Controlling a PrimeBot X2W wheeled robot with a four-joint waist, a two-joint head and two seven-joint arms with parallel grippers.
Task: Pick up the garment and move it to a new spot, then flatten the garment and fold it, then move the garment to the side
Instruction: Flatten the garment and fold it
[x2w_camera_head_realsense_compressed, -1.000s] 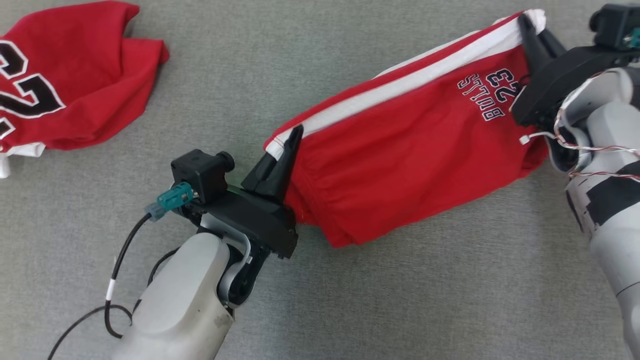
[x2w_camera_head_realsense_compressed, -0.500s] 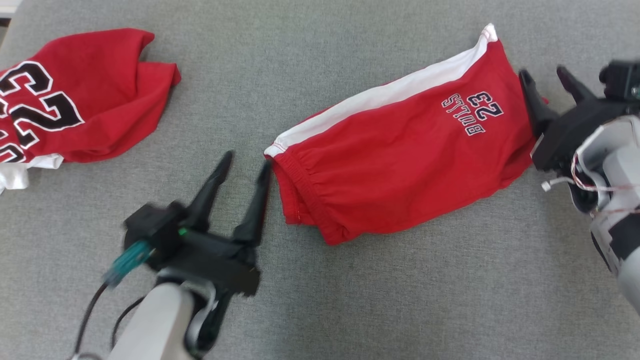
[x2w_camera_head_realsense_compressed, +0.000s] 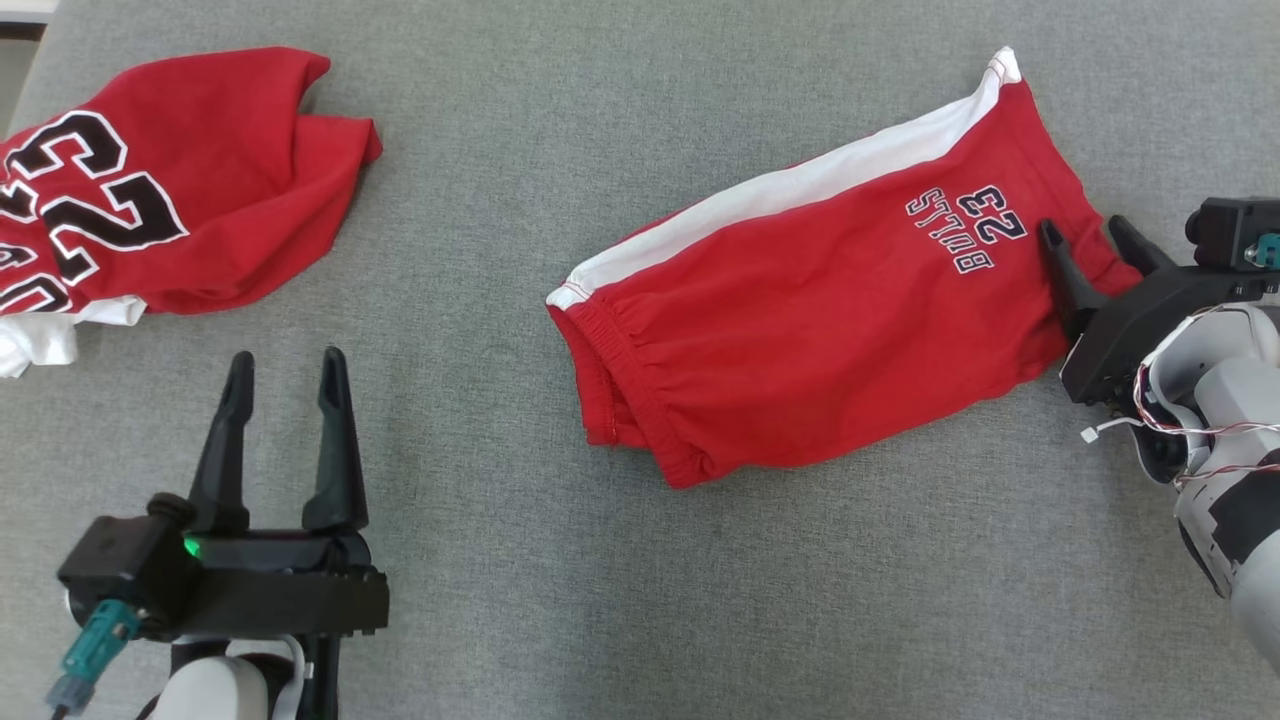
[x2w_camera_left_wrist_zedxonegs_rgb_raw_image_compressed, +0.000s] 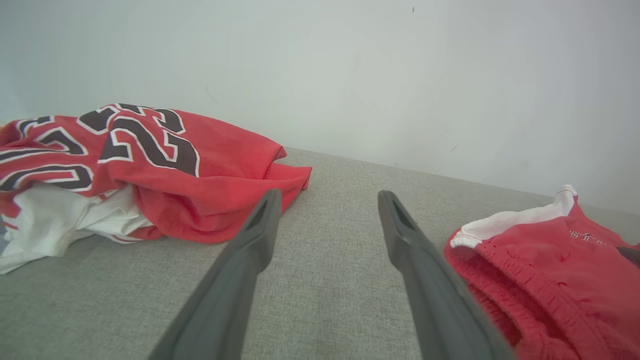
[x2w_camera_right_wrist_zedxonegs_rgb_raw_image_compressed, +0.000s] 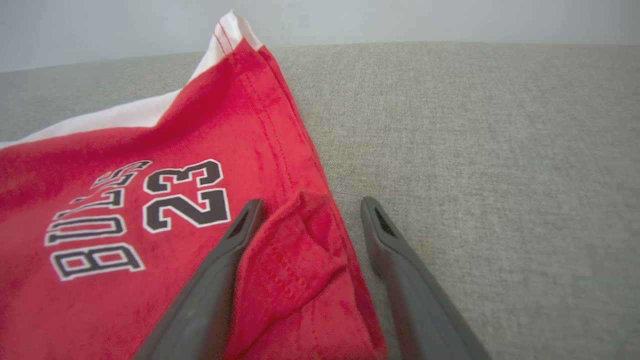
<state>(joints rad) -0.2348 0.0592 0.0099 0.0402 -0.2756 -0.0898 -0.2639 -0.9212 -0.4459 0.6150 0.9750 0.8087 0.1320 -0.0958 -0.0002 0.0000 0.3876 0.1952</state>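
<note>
The garment, red shorts (x2w_camera_head_realsense_compressed: 820, 320) with a white side stripe and "BULLS 23" print, lies folded in half on the grey cloth surface (x2w_camera_head_realsense_compressed: 600, 600). My left gripper (x2w_camera_head_realsense_compressed: 285, 365) stands open at the lower left, well clear of the waistband, nothing between its fingers. In the left wrist view the left gripper (x2w_camera_left_wrist_zedxonegs_rgb_raw_image_compressed: 327, 197) points at bare cloth, with the shorts (x2w_camera_left_wrist_zedxonegs_rgb_raw_image_compressed: 550, 260) to its right. My right gripper (x2w_camera_head_realsense_compressed: 1085, 230) is open at the hem end. In the right wrist view the right gripper (x2w_camera_right_wrist_zedxonegs_rgb_raw_image_compressed: 310, 205) straddles a raised fold of the shorts (x2w_camera_right_wrist_zedxonegs_rgb_raw_image_compressed: 125, 225) without pinching it.
A crumpled red jersey (x2w_camera_head_realsense_compressed: 170, 190) with large black numbers and white lining lies at the upper left, also near the left gripper's side as the jersey (x2w_camera_left_wrist_zedxonegs_rgb_raw_image_compressed: 150, 165). A pale wall (x2w_camera_left_wrist_zedxonegs_rgb_raw_image_compressed: 350, 75) rises behind the surface's far edge.
Both grippers have opened and let go of the shorts, which now lie flat. The left arm has drawn back to the lower left; the right has backed off to the hem.
</note>
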